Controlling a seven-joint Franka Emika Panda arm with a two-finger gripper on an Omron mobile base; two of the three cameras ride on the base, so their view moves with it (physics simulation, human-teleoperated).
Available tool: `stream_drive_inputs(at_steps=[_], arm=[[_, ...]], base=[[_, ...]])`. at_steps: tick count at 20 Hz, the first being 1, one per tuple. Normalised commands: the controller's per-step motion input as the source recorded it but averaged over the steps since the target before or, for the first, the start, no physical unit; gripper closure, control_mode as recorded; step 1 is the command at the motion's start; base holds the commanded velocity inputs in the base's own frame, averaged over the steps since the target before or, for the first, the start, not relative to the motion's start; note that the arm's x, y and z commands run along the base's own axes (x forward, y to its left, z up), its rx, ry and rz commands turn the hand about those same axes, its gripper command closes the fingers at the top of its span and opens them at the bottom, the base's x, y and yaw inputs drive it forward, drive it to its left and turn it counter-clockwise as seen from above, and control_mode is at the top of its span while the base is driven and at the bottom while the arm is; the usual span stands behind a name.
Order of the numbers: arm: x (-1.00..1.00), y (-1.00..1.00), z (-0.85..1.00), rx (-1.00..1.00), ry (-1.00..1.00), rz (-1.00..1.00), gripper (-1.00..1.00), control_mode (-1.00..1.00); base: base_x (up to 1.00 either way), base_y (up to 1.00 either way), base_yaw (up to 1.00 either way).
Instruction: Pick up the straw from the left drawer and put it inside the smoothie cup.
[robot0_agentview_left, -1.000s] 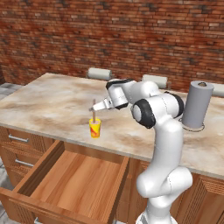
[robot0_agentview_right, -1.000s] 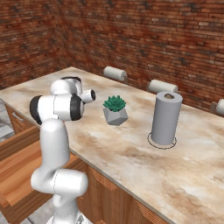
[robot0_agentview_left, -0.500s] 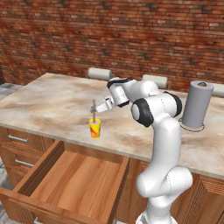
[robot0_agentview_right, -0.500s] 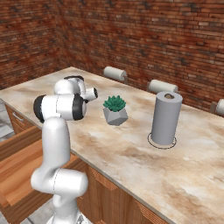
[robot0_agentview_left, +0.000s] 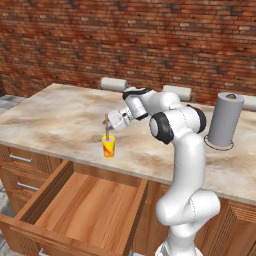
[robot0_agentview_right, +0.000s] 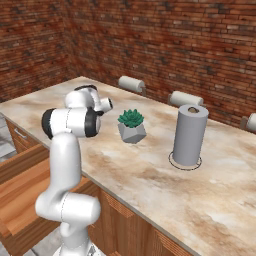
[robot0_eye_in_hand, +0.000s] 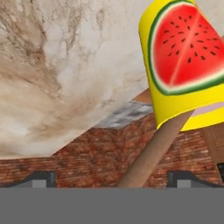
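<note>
The straw (robot0_agentview_left: 106, 125) is seen standing in the cup (robot0_agentview_left: 108, 146) on the counter (robot0_agentview_left: 60, 115). The gripper (robot0_agentview_left: 111, 121) is spread wide beside the straw, with nothing held. Withdrawal should be made straight back, so that the straw is not tipped.

Showed a glossy white arm (robot0_agentview_left: 186, 165) of rounded segments, dark bands at joints, bulbous base, small dark fingertips (robot0_eye_in_hand: 41, 178).

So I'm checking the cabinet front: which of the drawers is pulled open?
The wide wooden drawer below the yellow cup is pulled out. The narrower drawers left of it, with short silver handles, are shut.
</note>
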Motion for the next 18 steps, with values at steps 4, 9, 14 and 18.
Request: stream_drive_inputs(at_steps=[4,9,14,18], arm=[[-0.14,0.0,0.0,0.0,-0.19,0.18,-1.0,-1.0],[-0.14,0.0,0.0,0.0,-0.19,0.18,-1.0,-1.0],[-0.17,0.0,0.03,0.0,-0.2,0.17,-1.0,-1.0],[-0.14,0.0,0.02,0.0,-0.18,0.14,-1.0,-1.0]], base=[[0.0,0.0,0.0],[0.0,0.0,0.0],[0.0,0.0,0.0],[0.0,0.0,0.0]])
